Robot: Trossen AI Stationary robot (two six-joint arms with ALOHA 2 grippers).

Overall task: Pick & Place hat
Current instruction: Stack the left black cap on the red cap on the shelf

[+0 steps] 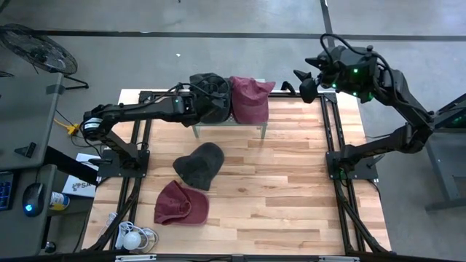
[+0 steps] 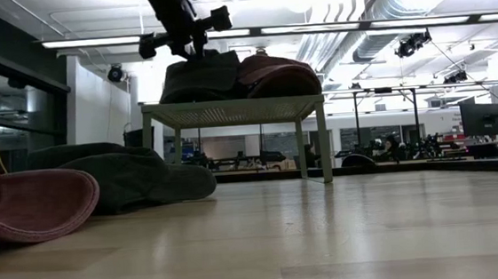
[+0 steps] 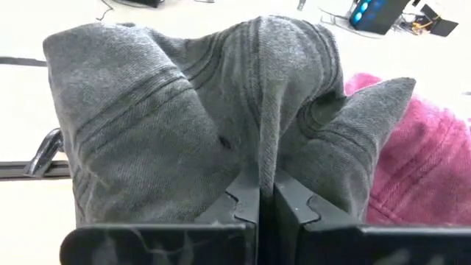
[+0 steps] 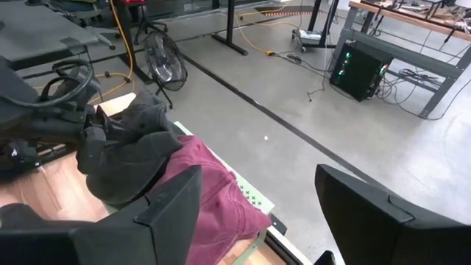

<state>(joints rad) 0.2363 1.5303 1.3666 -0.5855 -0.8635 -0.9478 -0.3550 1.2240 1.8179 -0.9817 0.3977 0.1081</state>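
1. Fingers of the left gripper are pressed together on a fold of the grey hat; in the left wrist view the grey cloth bunches up directly above the closed jaws.
2. That pinched grey hat sits at the upper centre of the high view, on the small raised stand, its bulk just ahead of the gripper.
3. Touching it on the right is a maroon hat, also on the stand; the low view shows both, grey and maroon, side by side on the stand's top.
4. The left arm reaches in from the middle left of the high view to the stand.
5. The right gripper hangs at the upper right of the high view, beyond the table's edge, holding nothing; its fingers stand wide apart in the right wrist view.
6. A second grey hat lies on the wooden table at the frame's centre, well below the stand.
7. A second maroon hat lies just below and left of it, touching it.
8. A fan stands on the floor at the upper left.
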